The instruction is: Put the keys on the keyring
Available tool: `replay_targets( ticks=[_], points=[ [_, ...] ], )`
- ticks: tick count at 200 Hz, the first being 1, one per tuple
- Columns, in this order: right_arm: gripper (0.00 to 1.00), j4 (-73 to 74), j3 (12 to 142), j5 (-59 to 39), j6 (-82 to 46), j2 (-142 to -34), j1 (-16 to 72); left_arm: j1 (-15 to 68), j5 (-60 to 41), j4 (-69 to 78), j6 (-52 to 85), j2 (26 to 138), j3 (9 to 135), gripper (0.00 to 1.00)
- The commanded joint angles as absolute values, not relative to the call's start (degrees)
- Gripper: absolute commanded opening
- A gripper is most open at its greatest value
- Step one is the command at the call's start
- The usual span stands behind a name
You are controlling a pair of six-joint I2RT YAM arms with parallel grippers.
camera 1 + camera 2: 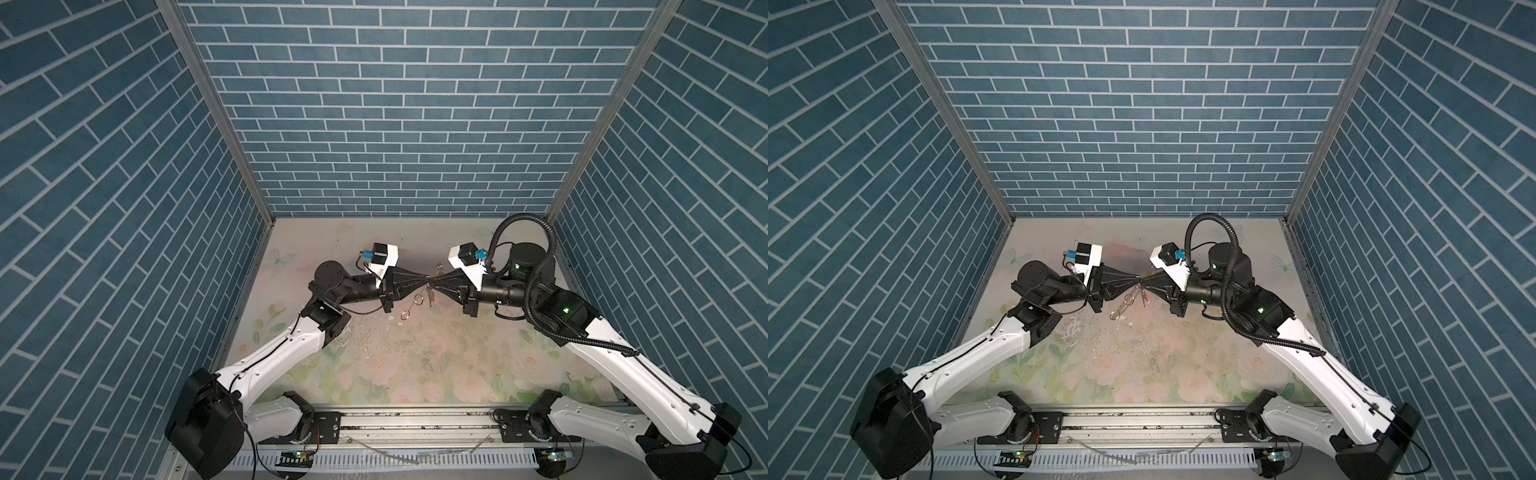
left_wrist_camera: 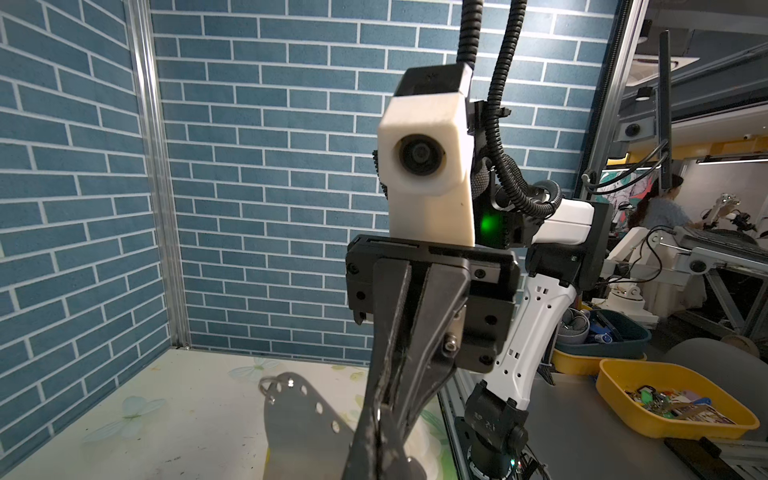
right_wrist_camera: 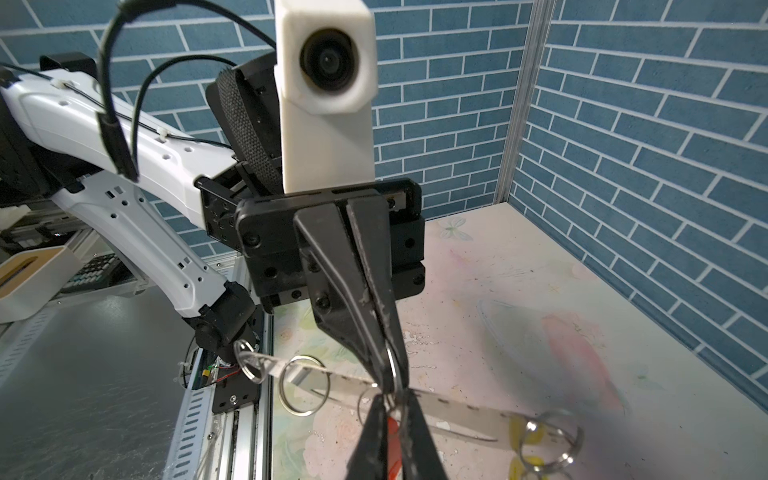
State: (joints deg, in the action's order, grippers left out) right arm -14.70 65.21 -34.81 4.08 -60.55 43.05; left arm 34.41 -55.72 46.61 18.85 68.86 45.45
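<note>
Floral table (image 1: 374, 374) is spanned by both arms, whose tips are met above it. The left gripper (image 1: 424, 286) is pinched on the keyring (image 3: 457, 409), which is held aloft. The right gripper (image 1: 434, 286) is pressed shut beside it; it pinches the keyring. A red tag (image 3: 392, 432) and a yellow tag (image 3: 521, 430) are seen at the strap.

My left gripper (image 3: 390, 376) is scuffed matt black plastic; the keyring (image 3: 453, 411) carries polished metal rings (image 3: 281, 386); the red tag (image 3: 393, 432) is glossy plastic.
</note>
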Motion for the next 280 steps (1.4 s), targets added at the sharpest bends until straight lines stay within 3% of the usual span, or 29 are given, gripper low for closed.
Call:
replay_targets(
  ticks=[1, 66, 89, 114, 202, 280],
  points=[
    [0.01, -13.33, 68.37, -36.86, 4.92, -61.05, 43.37, 34.68, -56.60, 49.48, 19.45, 69.11, 45.89, 0.00],
    [0.00, -14.24, 68.69, -36.89, 5.41, -60.66, 43.28, 34.54, -56.43, 48.87, 19.20, 68.49, 45.70, 0.00],
    [0.00, -16.07, 69.46, -36.37, 6.20, -60.92, 43.33, 34.06, -55.82, 47.21, 18.72, 67.45, 45.58, 0.24],
    [0.00, -18.76, 70.29, -35.36, 7.24, -61.46, 43.25, 33.13, -54.89, 43.46, 16.40, 64.74, 45.28, 0.32],
    [0.00, -37.95, 80.42, -37.18, 14.87, -68.74, 43.15, 32.83, -51.60, 17.74, 2.79, 58.11, 49.89, 0.34],
    [0.00, -45.13, 83.63, -44.03, 21.61, -71.58, 42.85, 32.70, -53.78, 18.25, 0.86, 62.29, 50.79, 0.36]
  ],
)
